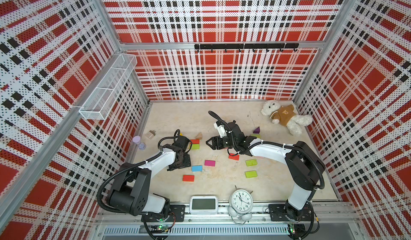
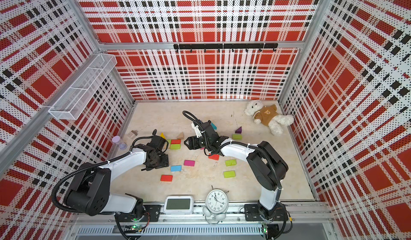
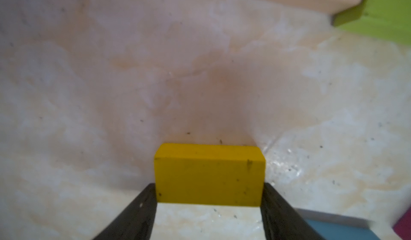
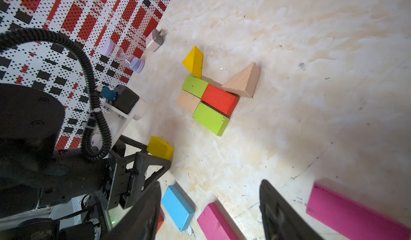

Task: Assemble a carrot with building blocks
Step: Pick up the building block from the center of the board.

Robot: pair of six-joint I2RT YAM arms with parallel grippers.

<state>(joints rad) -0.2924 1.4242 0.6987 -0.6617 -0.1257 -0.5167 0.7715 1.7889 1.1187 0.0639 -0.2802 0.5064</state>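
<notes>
The yellow block is matt painted, the wedge bare wood, the tabletop glossy marbled, the teddy bear plush.

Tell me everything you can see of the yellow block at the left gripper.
The yellow block is a small rectangular brick, seemingly painted wood, matte, with dark scuffs. It sits crosswise between the black fingers of the left gripper, which meet its two short ends. Whether it rests on the table or is lifted is unclear. No other block touches it.
</notes>
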